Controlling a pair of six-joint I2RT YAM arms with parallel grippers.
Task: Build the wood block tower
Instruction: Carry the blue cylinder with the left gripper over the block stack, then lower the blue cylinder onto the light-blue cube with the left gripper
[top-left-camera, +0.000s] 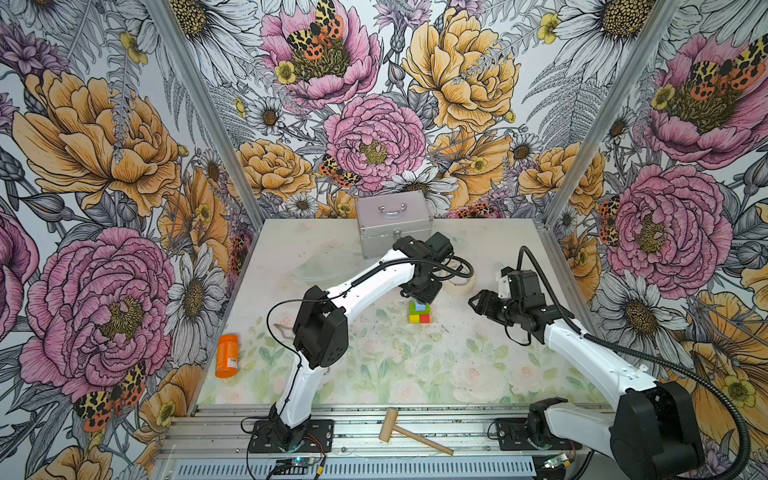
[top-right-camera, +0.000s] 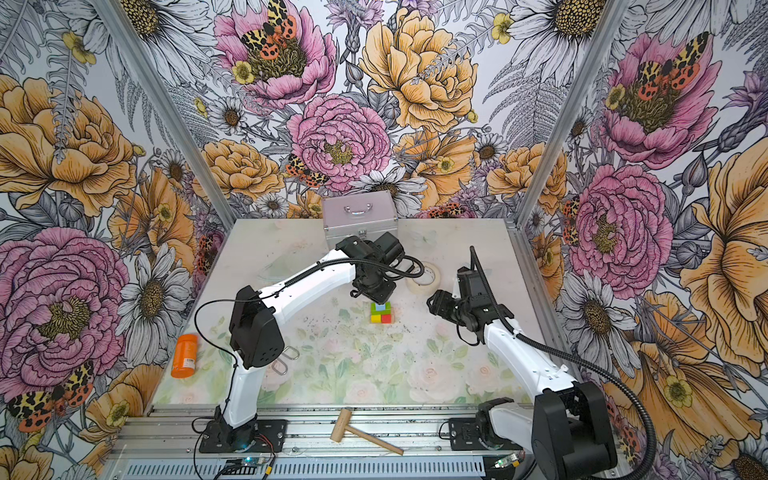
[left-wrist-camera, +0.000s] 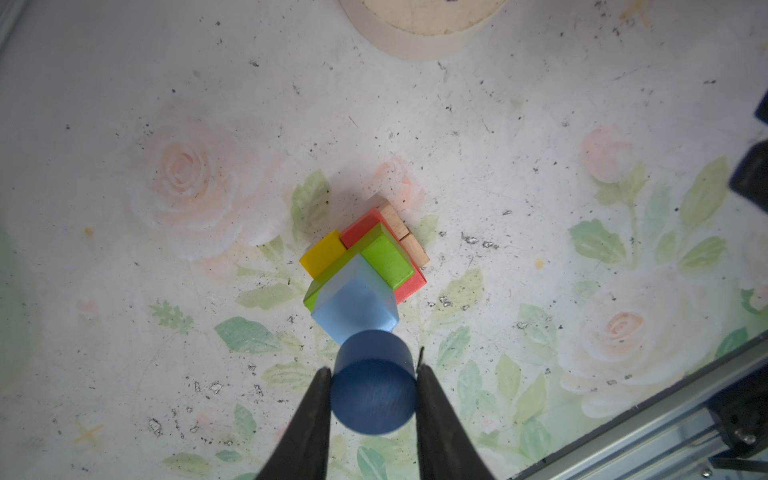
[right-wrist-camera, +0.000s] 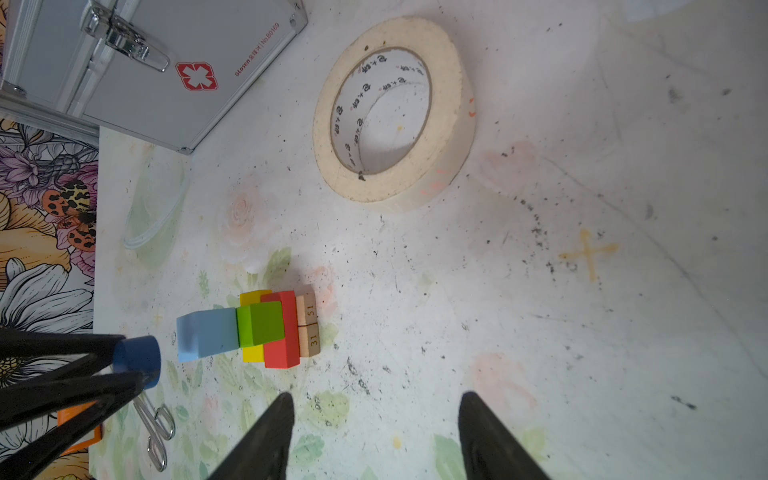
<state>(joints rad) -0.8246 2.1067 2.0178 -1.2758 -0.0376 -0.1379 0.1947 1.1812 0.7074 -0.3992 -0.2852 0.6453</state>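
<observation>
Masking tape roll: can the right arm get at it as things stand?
Probably yes. The right pincer stands open and empty, and only bare table lies between it and the tape roll.

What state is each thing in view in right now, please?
Left gripper, shut on the cylinder.
Cylinder, held over the cube, not yet resting on it.
Right gripper, open, empty.
Tower, upright, cube topmost.
Case, shut, latched.
Tape, lying flat.
Bottle, on its side.
Mallet, lying on the front rail.
</observation>
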